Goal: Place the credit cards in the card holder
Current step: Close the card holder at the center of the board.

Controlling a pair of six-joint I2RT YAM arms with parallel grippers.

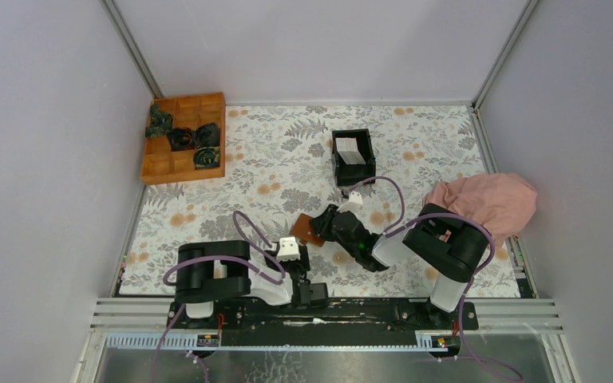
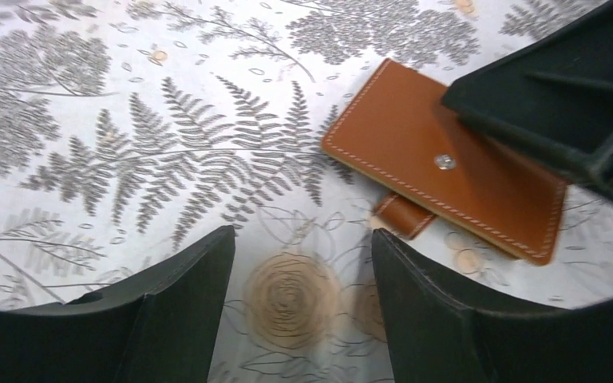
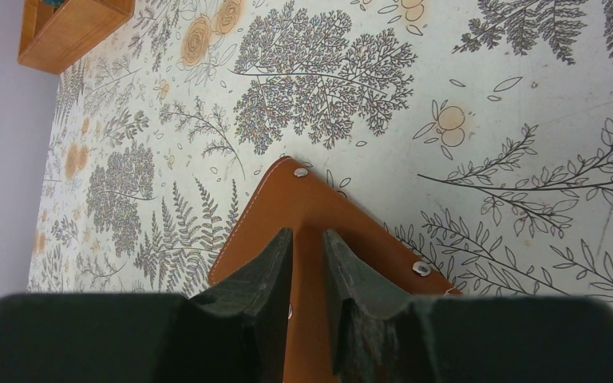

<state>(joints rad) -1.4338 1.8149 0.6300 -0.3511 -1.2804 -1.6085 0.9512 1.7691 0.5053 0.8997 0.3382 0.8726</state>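
Note:
The card holder (image 1: 306,231) is a closed reddish-brown wallet lying flat on the floral cloth, and it also shows in the left wrist view (image 2: 415,136) and the right wrist view (image 3: 303,199). My right gripper (image 1: 324,226) (image 3: 307,233) sits on top of its face with the jaws almost closed, only a narrow gap between them, and nothing between them. My left gripper (image 1: 298,257) (image 2: 303,231) is open and empty just short of the holder's near-left edge. White credit cards (image 1: 351,150) stand in a black square box (image 1: 353,169) farther back.
An orange wooden compartment tray (image 1: 177,163) with dark crumpled items stands at the back left; its corner shows in the right wrist view (image 3: 72,28). A pink cloth (image 1: 487,199) lies at the right edge. Grey walls enclose the table.

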